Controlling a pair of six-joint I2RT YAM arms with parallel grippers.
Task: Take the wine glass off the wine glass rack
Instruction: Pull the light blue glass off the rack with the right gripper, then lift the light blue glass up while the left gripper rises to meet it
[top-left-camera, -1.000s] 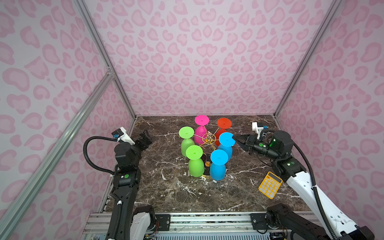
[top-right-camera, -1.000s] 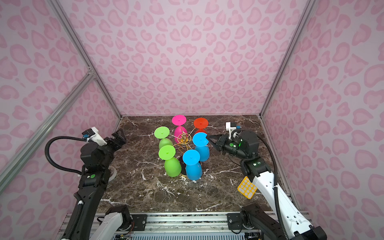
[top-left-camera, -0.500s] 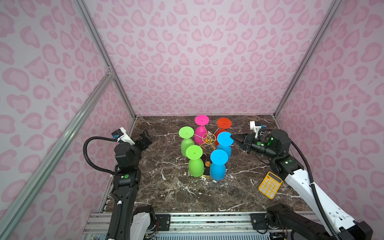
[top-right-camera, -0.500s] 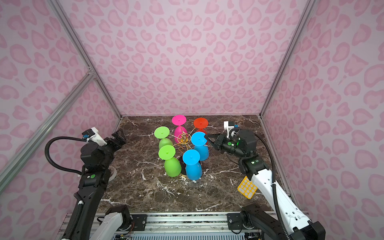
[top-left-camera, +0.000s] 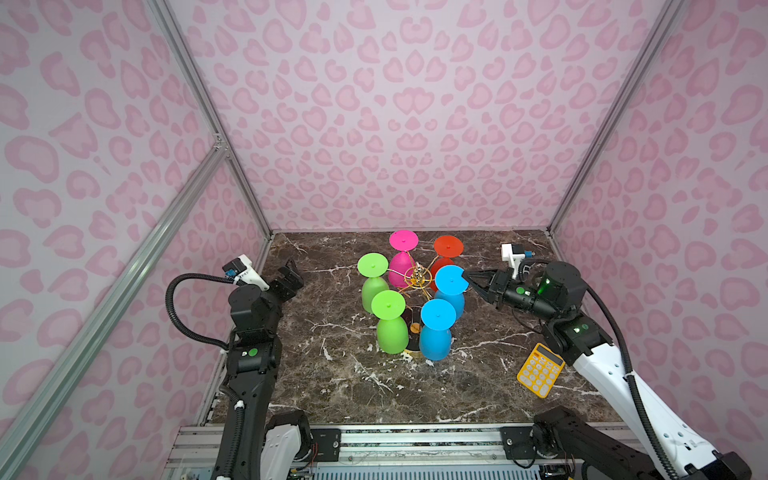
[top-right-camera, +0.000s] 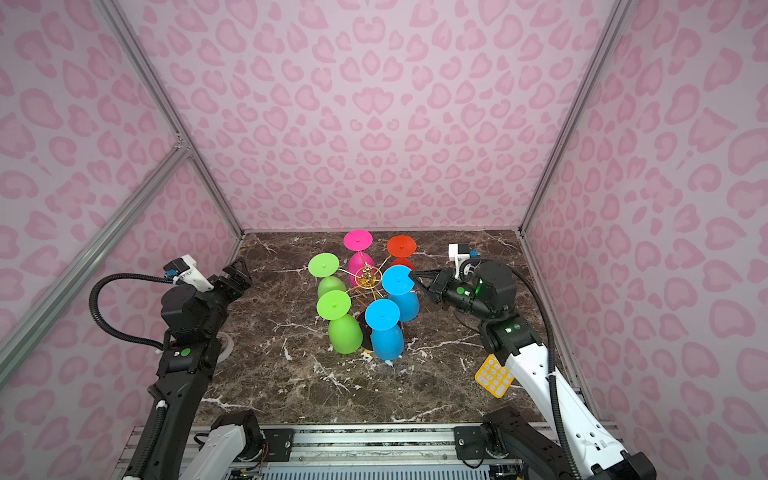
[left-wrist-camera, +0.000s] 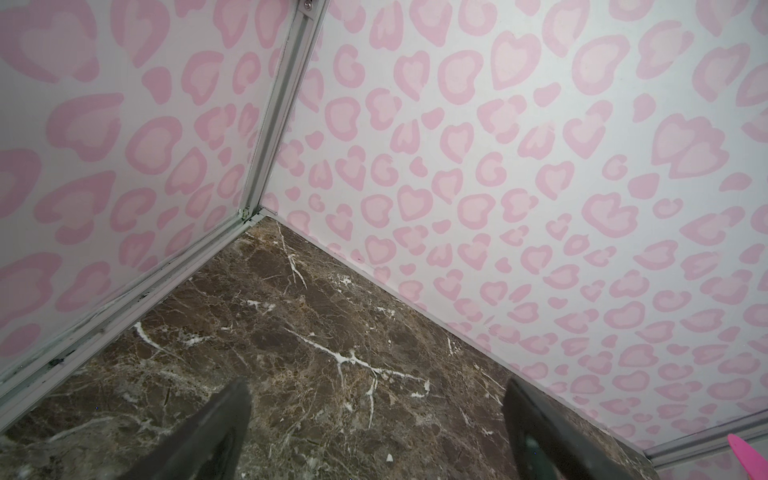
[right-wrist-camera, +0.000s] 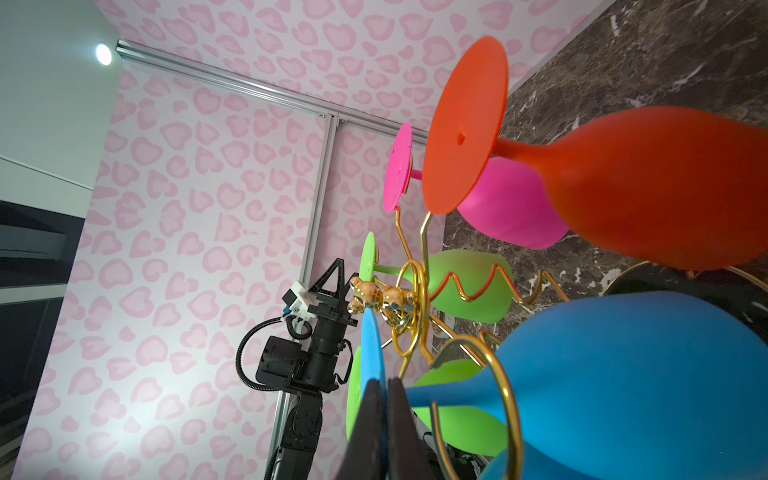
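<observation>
Upright on the marble bench: the wine glass rack, thin gold wire over a round black base, visible in both top views. Loaded with six glasses, each hung bowl-down with its foot uppermost.

On the rack's far side: a pink wine glass and a red wine glass. On the side of the rack toward the left arm: the far green wine glass and the near green wine glass. At the rack's front: the near blue wine glass. On the side of the rack toward the right arm: the far blue wine glass, with its stem seated inside a gold loop in the right wrist view.

Nearly closed: the right gripper, with the thin rim of the far blue wine glass's foot between its two dark fingers. Level with the rack's top, tip at the outer rim of the far blue wine glass's foot.

Spread wide and holding nothing: the left gripper, raised above bare marble well apart from the rack on its left-arm side. Only bench surface between the fingers in the left wrist view.

Flat on the bench, well apart from the rack on its right-arm side and nearer the front: a yellow calculator.
</observation>
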